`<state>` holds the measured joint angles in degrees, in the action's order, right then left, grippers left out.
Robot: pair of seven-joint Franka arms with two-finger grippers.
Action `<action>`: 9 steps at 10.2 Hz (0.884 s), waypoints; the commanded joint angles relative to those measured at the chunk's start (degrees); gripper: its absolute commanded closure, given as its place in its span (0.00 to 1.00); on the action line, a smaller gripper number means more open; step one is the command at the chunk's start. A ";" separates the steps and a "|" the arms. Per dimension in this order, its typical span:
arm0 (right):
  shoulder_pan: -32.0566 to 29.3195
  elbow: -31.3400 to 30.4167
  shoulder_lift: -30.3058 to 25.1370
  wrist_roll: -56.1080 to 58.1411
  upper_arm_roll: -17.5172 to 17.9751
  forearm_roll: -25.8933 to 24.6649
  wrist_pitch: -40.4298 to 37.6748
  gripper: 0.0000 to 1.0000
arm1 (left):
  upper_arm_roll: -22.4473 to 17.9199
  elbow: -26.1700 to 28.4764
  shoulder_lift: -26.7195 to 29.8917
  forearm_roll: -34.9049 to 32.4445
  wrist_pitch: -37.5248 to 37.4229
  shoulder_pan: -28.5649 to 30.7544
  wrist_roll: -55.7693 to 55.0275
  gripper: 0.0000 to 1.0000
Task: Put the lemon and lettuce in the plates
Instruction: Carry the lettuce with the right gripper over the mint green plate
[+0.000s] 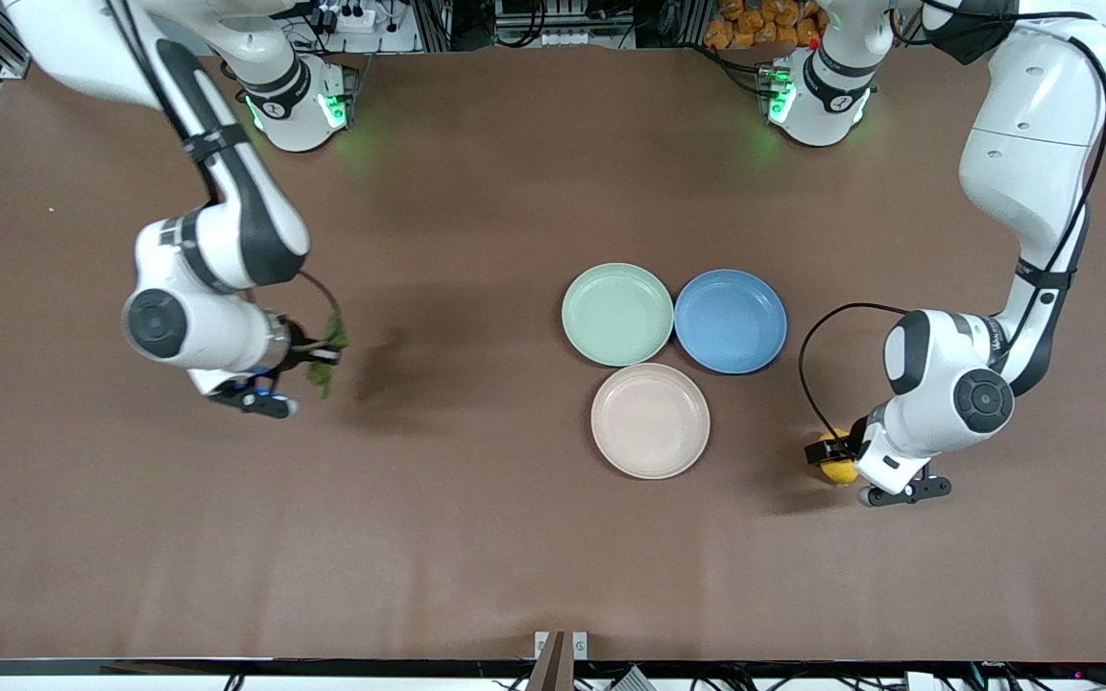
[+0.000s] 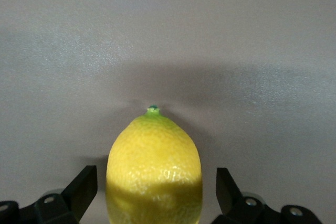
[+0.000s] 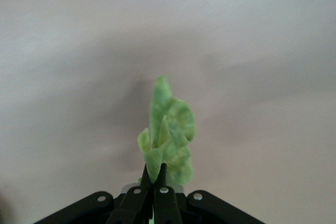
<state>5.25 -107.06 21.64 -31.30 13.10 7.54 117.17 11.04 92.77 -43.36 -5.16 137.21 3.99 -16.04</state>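
The right gripper [image 1: 315,363] hangs over the bare brown table [image 1: 476,537] near the right arm's end, about midway between the table's 2 long edges, with its 2 fingers squeezed tight on the stem of the light green wrinkly lettuce leaf [image 3: 169,135]; the leaf looks lifted off the table, with its shadow just beside it. The left gripper [image 1: 833,459] is low near the left arm's end, and the small oval bright yellow lemon [image 2: 154,169] sits between its fingers [image 2: 80,188], which look spread a bit wider than the fruit, so it seems not to be held yet. The 3 round plates sit in the middle, touching or almost touching: the pale mint green plate [image 1: 617,314], the beige-cream plate [image 1: 650,420] closer to the front edge, and a blue plate [image 1: 731,321] that is not needed. To do this well, I think the left gripper should close gently around the lemon's middle so it does not roll away, then lift straight up. The right gripper should carry the leaf high enough to pass over the plate rims and let go over a plate's middle.
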 commanded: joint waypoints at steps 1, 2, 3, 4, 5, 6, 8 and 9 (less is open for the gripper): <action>8.85 3.42 0.50 -12.59 0.61 4.05 0.43 1.00 | -0.23 -1.19 -0.84 -1.60 1.29 -0.65 -1.89 0.29; 13.42 4.05 1.20 -18.21 0.61 5.89 4.09 1.00 | -0.32 -1.11 -0.76 -2.13 1.39 -0.91 -1.72 0.99; 17.38 4.32 2.34 -24.01 0.61 8.08 8.91 1.00 | -0.32 -1.02 -0.67 -4.04 1.30 -1.17 -1.80 1.00; 21.08 5.45 3.49 -28.86 0.61 9.24 13.13 1.00 | -0.32 -1.19 -0.23 -4.76 1.30 -1.35 -2.50 1.00; 25.12 7.20 5.59 -34.13 0.52 9.77 16.92 1.00 | -0.32 -1.37 0.12 -4.77 1.30 -1.61 -2.59 1.00; 28.55 8.61 7.87 -39.75 0.43 9.69 21.74 1.00 | -0.32 -2.33 0.29 -4.77 1.30 -2.05 -2.77 1.00; 33.40 8.89 10.95 -45.85 0.43 9.69 30.80 1.00 | -0.23 -3.30 0.12 -4.59 1.39 -2.93 -2.77 1.00; 36.29 8.80 12.80 -49.17 0.26 9.60 36.06 0.89 | 0.29 -4.35 0.12 -4.33 1.39 -3.28 -3.03 1.00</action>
<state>38.53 -100.62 30.91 -76.73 13.96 16.00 148.48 11.17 89.74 -43.56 -8.03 138.34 1.53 -16.89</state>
